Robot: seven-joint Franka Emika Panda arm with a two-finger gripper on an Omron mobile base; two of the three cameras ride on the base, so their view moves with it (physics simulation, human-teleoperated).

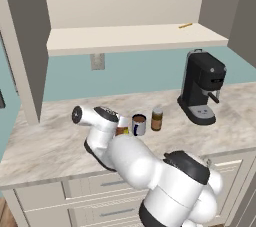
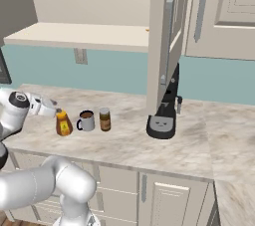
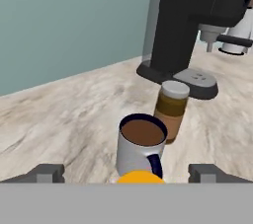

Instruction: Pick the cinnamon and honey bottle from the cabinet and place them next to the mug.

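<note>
The mug (image 2: 86, 120) serves as the landmark: it stands upright on the marble counter (image 2: 129, 145), blue-grey, with brown liquid inside and its handle turned toward the honey bottle (image 2: 63, 123). Seen from the right base view, the honey bottle stands just beside the mug on its left, amber with a dark label mark, apart from the mug by a narrow gap. The cinnamon (image 2: 104, 119) stands just beside the mug on the opposite side, a brown jar with a pale lid, upright and not touching it. In the hand view the mug (image 3: 141, 149) sits in front, the cinnamon (image 3: 171, 111) right behind it, and the yellow cap of the honey bottle (image 3: 140, 178) shows at the bottom edge, between the two dark fingertips (image 3: 47, 172). The gripper (image 2: 51, 107) hovers over the honey bottle's top, on the far side of that bottle from the mug, and its fingers are spread wide apart with nothing clamped between them. Beyond the cinnamon, farther from the mug, stands a black coffee machine (image 1: 201, 87). Above the mug and behind it hangs the cabinet (image 1: 130, 36), its pale shelf carrying a small yellowish stick (image 1: 185, 25) near one end.
</note>
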